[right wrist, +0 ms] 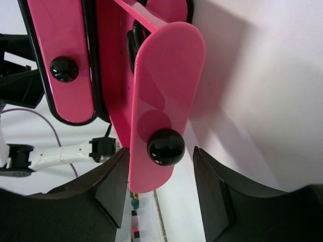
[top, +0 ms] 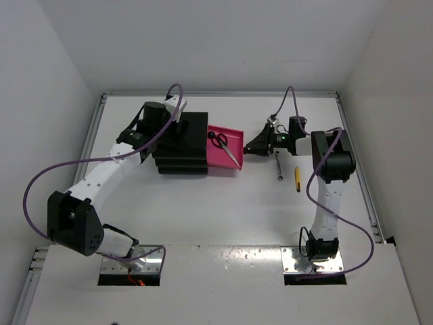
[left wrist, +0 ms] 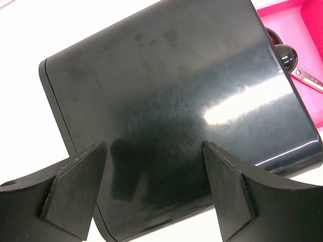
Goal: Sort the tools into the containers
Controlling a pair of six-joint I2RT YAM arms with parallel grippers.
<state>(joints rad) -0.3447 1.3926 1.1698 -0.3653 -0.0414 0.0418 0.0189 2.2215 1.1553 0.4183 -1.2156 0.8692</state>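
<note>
The black drawer unit stands at the back, left of centre. Its middle pink drawer is pulled out to the right, with the black-handled scissors lying in it. My right gripper is open at the drawer's front. In the right wrist view its fingers flank the drawer's black knob without touching it. My left gripper is open and empty just over the unit's top. The silver wrench and yellow cutter lie on the table right of the drawer. The blue-handled tool is out of view.
A closed pink drawer with its own knob shows beside the open one. White walls enclose the table on the left, back and right. The scissors' handle shows at the edge of the left wrist view.
</note>
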